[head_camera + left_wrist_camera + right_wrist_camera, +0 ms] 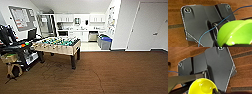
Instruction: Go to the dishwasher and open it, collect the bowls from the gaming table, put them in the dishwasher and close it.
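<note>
A lime-green bowl (235,33) hangs close over the brown wood floor in the left wrist view, and my left gripper (226,45) is shut on its rim. A second bowl (202,87), yellow-green with its hollow showing, hangs above the floor in the right wrist view with my right gripper (214,90) shut on its edge. Far ahead in the kitchen nook, the steel-fronted dishwasher (93,36) sits under the counter; it is too small to tell whether it stands open. The gaming table is in view ahead on the left.
A table-football table (58,45) stands ahead on the left, beside a black desk (17,48) with monitors. Grey bins with blue lids (105,42) line the right side of the kitchen entrance. A white door (150,25) is at the right. Brown floor (112,72) stretches ahead.
</note>
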Controlling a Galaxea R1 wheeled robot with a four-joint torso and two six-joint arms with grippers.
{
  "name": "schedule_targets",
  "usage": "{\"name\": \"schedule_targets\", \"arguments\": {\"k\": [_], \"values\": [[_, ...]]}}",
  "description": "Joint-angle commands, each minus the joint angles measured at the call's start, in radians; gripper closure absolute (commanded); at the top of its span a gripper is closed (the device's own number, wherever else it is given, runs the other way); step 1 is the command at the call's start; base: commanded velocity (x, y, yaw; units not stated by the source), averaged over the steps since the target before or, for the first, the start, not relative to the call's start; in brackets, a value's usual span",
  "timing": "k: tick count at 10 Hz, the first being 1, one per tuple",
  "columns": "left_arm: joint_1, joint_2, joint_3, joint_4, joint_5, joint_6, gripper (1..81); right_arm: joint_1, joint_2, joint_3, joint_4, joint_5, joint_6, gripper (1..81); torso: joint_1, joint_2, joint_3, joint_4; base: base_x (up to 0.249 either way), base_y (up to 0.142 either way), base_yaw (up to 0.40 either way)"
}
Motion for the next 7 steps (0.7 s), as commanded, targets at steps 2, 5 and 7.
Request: {"name": "schedule_targets", "arguments": {"k": [2,5,7], "values": [[-0.022,-0.015,-0.003,0.003,0.028,0.004,81.1,0.029,-0.006,-0.001,-0.012,-0.044,-0.002,81.1,0.0,0.0,0.0,0.0,0.095,0.0,0.0],[-0.022,-0.017,-0.004,0.001,0.028,0.004,81.1,0.031,-0.005,-0.001,-0.012,-0.046,-0.002,81.1,0.0,0.0,0.0,0.0,0.112,0.0,0.0],[-0.022,-0.017,-0.003,0.001,0.028,0.004,81.1,0.032,-0.005,-0.001,-0.012,-0.047,-0.002,81.1,0.0,0.0,0.0,0.0,0.114,0.0,0.0]]}}
